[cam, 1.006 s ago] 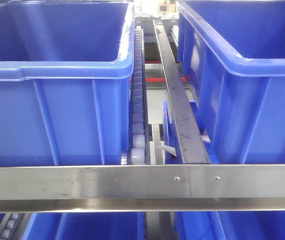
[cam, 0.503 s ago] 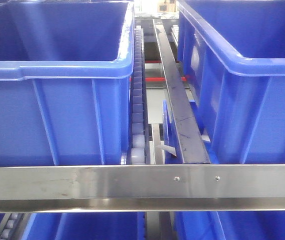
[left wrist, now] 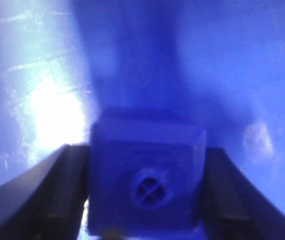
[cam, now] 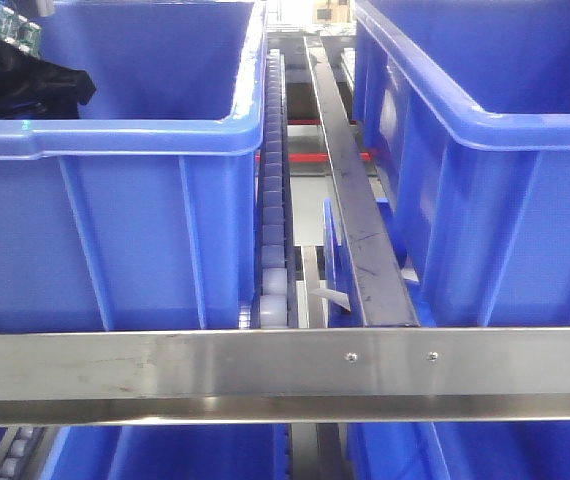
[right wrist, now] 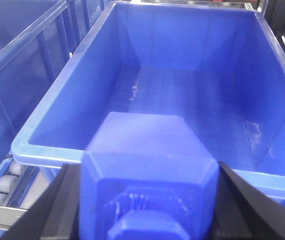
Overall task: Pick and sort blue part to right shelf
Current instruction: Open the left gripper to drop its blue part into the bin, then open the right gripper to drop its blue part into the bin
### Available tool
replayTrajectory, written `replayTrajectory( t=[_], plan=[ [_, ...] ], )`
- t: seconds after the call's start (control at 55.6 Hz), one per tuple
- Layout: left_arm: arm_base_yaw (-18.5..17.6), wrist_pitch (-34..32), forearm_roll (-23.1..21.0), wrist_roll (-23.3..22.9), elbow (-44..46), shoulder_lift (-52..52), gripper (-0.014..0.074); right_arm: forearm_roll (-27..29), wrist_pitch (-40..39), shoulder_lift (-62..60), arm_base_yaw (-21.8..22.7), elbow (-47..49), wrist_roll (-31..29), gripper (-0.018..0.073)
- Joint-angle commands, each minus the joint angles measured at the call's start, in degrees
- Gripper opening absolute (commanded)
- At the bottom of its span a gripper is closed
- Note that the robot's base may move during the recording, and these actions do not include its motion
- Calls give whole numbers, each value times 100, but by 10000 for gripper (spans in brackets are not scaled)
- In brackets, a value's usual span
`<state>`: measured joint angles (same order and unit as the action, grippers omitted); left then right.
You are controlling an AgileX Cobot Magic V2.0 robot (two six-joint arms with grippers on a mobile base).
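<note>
Nearest, the right tool (right wrist: pixel 150 200) clamps a blue part (right wrist: pixel 150 160) at the near rim of an open bin (right wrist: pixel 47 156) on the right shelf (right wrist: pixel 5 192), with free room inside beyond. The left tool (left wrist: pixel 142 200) grips a second blue part (left wrist: pixel 147 170) close to a blue wall (left wrist: pixel 207 60).

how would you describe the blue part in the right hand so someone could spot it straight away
In the right wrist view, a large open blue bin fills most of the picture. Low in front of its near rim, the right hand is shut on the blue part. Unlike the hollow bin, it is a small solid block with flat sides and cut corners.
</note>
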<state>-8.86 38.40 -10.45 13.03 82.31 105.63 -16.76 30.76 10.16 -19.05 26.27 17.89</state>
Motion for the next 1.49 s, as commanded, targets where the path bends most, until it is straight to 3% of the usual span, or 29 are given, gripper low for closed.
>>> replayTrajectory(
  t=[0.0, 0.323, 0.701, 1.024, 1.258, 1.474],
  plan=[
    [-28, -121, -81, -31, 206, -358, 554, -138, -516, 63, 27, 155, -43, 165],
    [-28, 116, -81, -35, -57, -1668, 548, -138, -516, 63, 27, 155, -43, 165],
    [-28, -917, -81, -73, -2348, -4361, 347, -138, -516, 63, 27, 155, -43, 165],
    [-28, -1050, -70, -73, -3764, -6699, 122, -138, -516, 63, 27, 155, -43, 165],
    [-28, -1381, -70, -73, -4365, -7954, 124, -138, -555, 63, 27, 155, -38, 165],
    [-28, -1460, -70, -73, -4456, -8123, 124, -146, -775, 157, 27, 271, -32, 149]
  ],
)
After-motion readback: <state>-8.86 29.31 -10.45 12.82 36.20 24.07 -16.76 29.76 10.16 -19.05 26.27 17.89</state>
